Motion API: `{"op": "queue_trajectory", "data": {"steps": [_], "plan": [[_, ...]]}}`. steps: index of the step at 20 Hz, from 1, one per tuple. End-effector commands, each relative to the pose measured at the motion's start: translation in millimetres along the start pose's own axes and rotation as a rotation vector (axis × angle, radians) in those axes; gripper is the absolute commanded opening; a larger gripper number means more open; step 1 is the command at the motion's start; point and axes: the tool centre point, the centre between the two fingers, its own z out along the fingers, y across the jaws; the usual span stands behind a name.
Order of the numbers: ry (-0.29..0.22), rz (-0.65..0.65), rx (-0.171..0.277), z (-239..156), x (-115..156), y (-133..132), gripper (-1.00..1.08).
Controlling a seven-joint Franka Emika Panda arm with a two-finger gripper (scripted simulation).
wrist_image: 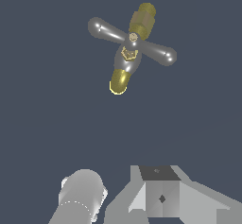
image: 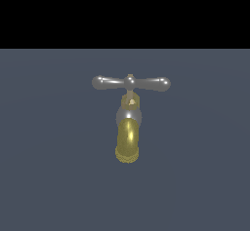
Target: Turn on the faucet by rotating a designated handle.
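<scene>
While seen head-on in the exterior view, stands alone on a flat blue-grey ground: the faucet, small, upright, with nothing touching it. Carries the handle across its very top, a slim silver-grey crossbar lying level, wider than the body beneath, ending in a rounded bulb on each side, with a central knob directly over the stem. Shows, just below that knob, a short brass stem, then a silver collar, then the shiny brass-yellow spout curving down and toward the camera, its round mouth lowest.

Looks down on the same faucet in the wrist view, with the handle running slantwise across the body, one bulb on either side of the knob. Points the yellow spout mouth away from the knob on one side; sticks a brass end out on the opposite side.

Keeps well apart from the faucet: the gripper, only a pale grey blocky part of it in view at the picture's edge, with a pale grey cylinder beside it. Touches neither handle nor spout. Cannot tell whether the jaws are spread or pressed together, as no fingertips show
</scene>
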Motion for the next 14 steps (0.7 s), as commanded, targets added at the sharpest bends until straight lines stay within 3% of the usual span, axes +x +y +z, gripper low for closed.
{"op": "queue_trajectory", "data": {"steps": [1,14], "plan": [[0.001,-0.064,0.0,13,2,6,-1.0],[0.007,-0.39,0.003,77,21,37,-1.0]]}}
